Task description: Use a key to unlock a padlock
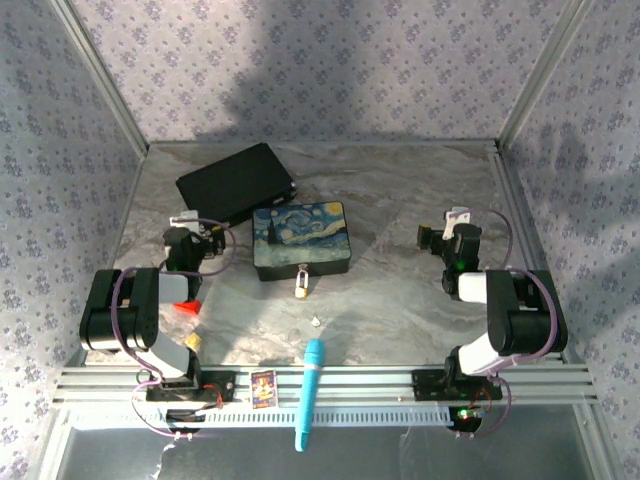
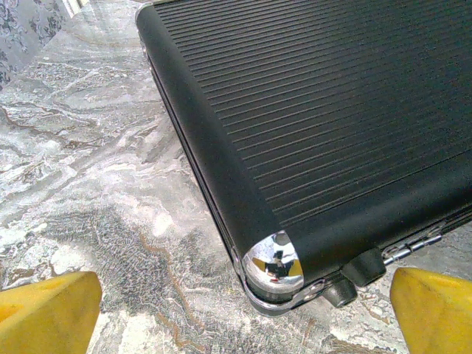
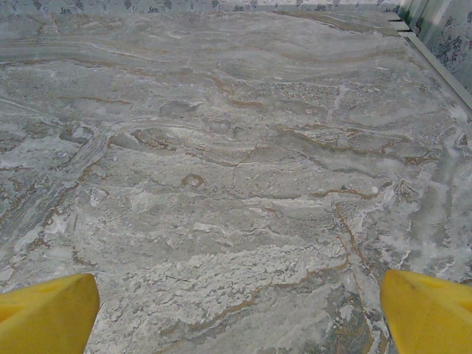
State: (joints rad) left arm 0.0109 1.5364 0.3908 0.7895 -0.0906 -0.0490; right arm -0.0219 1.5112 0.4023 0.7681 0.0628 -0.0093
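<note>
Black ribbed case on marble table; chrome corner nearest; yellow fingertips spread wide, nothing between.

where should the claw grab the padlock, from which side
Best take the padlock by its brass body, from above, pinching across its left and right flanks. It lies on the table with its shackle end against the painted box, which blocks the far side.
</note>
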